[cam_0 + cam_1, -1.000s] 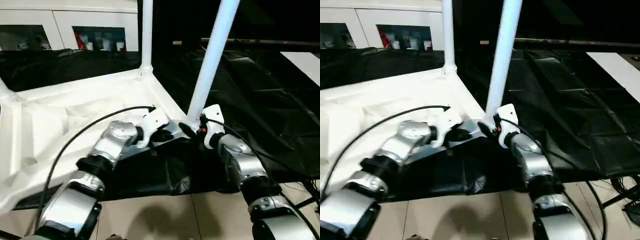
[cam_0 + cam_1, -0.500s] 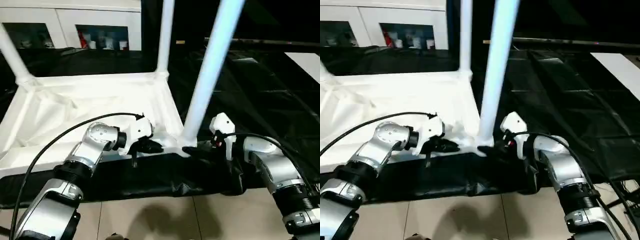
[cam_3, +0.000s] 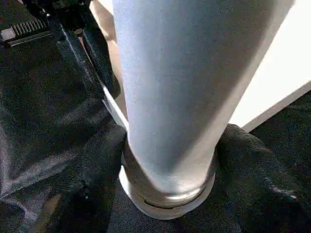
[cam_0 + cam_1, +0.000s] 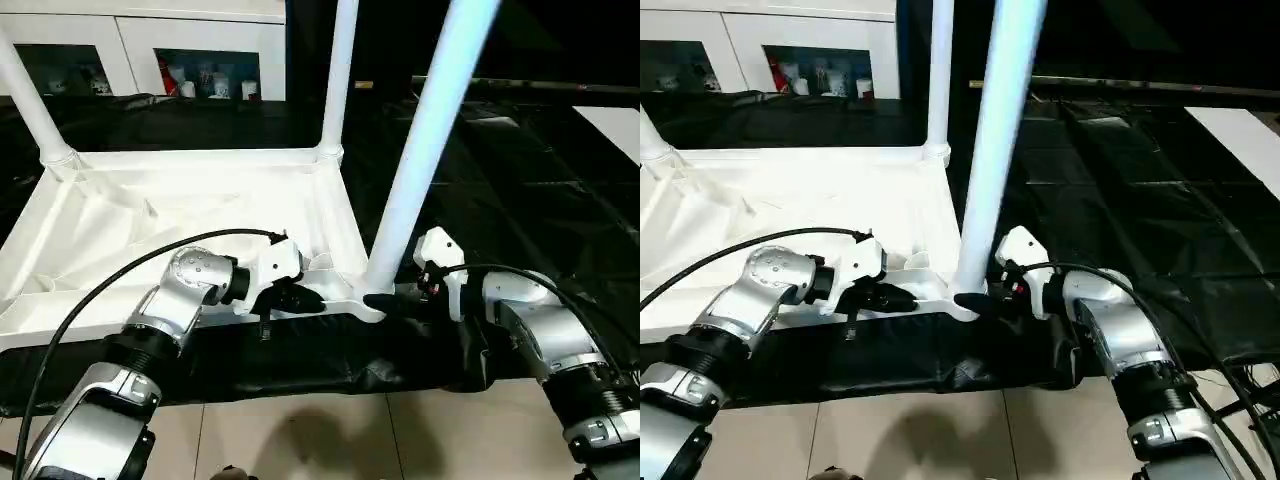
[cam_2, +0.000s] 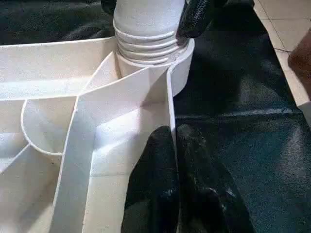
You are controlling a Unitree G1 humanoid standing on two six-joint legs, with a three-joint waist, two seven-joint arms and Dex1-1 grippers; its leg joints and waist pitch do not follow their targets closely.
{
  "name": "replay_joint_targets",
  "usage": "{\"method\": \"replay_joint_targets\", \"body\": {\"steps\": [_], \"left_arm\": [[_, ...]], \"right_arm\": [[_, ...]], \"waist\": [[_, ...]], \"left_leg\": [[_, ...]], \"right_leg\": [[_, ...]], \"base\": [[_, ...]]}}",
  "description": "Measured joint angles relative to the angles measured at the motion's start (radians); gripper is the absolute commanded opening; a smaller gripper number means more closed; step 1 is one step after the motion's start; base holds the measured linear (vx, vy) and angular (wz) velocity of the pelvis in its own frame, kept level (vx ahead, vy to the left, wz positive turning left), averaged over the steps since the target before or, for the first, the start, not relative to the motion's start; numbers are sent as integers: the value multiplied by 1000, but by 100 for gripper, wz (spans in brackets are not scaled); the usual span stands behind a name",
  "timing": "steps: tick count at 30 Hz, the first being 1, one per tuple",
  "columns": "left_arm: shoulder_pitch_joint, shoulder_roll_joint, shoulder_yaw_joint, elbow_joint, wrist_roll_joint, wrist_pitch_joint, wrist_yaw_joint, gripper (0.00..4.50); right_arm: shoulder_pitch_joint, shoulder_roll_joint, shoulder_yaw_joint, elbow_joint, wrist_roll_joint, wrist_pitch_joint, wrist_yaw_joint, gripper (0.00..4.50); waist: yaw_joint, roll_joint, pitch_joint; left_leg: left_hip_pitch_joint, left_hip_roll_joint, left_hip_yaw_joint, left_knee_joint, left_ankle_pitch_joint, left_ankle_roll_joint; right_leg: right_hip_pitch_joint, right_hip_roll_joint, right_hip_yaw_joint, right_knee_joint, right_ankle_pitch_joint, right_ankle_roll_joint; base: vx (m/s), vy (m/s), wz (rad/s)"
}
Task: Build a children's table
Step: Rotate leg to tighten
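From my seat, the white ribbed plastic tabletop (image 4: 200, 215) lies upside down on black sheeting (image 4: 520, 190) over a tiled floor (image 4: 300, 440). My left hand (image 5: 174, 165) pinches its rim; my right hand (image 3: 170, 160) grips the white tube leg (image 4: 425, 150) at the corner socket. White glass-door cabinet (image 4: 150, 50) beyond.

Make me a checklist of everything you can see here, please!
Surface: black sheet over the work area, tiled floor in front.
Job's things: tabletop upside down; near leg upright in its corner socket; two more legs standing.
Clutter: nothing seen.
Grippers: left gripper pinches the tabletop rim; right gripper clasps the near leg's base.
Cables: black cable along the left arm.
Surroundings: white cabinet behind.
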Motion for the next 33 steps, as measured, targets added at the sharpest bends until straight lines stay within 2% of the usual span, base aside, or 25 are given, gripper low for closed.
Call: {"method": "replay_joint_targets", "body": {"steps": [6, 12, 17, 20, 22, 23, 24, 26, 30, 32, 33], "left_arm": [[0, -7, 0, 0, 0, 3, 3, 0], [-65, -107, 0, 95, 72, 47, 235, 0], [-96, -160, 0, 143, 93, 81, 352, 0], [-142, -212, 7, 207, 115, 118, 463, 0], [-152, -231, 6, 219, 125, 124, 498, 0], [-152, -235, 6, 220, 126, 124, 503, 0], [-152, -236, 6, 220, 127, 121, 504, 0], [-152, -232, 6, 220, 127, 115, 497, 0], [-152, -205, 4, 215, 117, 96, 440, 0], [-146, -184, -1, 208, 113, 72, 401, 0], [-137, -164, -2, 194, 108, 59, 359, 0]], "right_arm": [[0, 9, -8, 9, 7, 0, -7, 260], [-1, 149, -105, 92, -2, 8, -308, 259], [-19, 223, -145, 130, -9, 18, -490, 259], [-78, 317, -193, 205, -28, 20, -687, 259], [-99, 334, -198, 229, -38, 14, -748, 259], [-101, 336, -199, 234, -39, 7, -755, 259], [-105, 336, -199, 243, -41, -5, -755, 293], [-105, 336, -205, 244, -37, -13, -739, 328], [-101, 305, -216, 234, 8, 2, -608, 362], [-80, 257, -195, 199, 11, 13, -515, 380], [-63, 209, -165, 166, 11, 23, -434, 380]], "waist": [[0, 0, 0], [-3, -2, -2], [-5, -5, -4], [-11, -4, -4], [-15, -4, -4], [-15, -4, -4], [-15, -5, -4], [-14, -5, -4], [-17, -4, -4], [-14, -4, -4], [-11, -4, -4]], "left_leg": [[0, 0, 0, 0, 0, 0], [4, 0, 1, 1, -3, -5], [5, 0, 1, 1, -2, -6], [5, 0, 1, 1, -1, -8], [5, 0, 0, 1, -1, -8], [5, 0, 0, 1, -1, -8], [4, 0, 0, 1, -1, -8], [4, 0, 0, 1, -1, -8], [3, 1, 0, -1, -1, -8], [1, 1, 0, -2, -1, -8], [1, 2, 0, -2, -1, -8]], "right_leg": [[0, 0, 0, 0, 0, 0], [3, -1, 0, 1, 3, -2], [4, -1, 1, 1, 6, -1], [3, -1, 1, 0, 7, -1], [3, -1, 1, 0, 7, -1], [3, -1, 1, 0, 7, -1], [3, -1, 0, 0, 7, -1], [3, -1, 0, 0, 7, -1], [0, 0, 0, -1, 7, 0], [0, 0, -1, -2, 6, 1], [0, 1, -1, -2, 6, 1]], "base": [[0, 0, 0], [0, 0, 0], [0, 0, 0], [0, 0, 0], [0, 0, 0], [0, 0, 0], [0, 0, 0], [0, 0, 0], [0, 0, 0], [0, 0, 0], [0, 0, 0]]}}
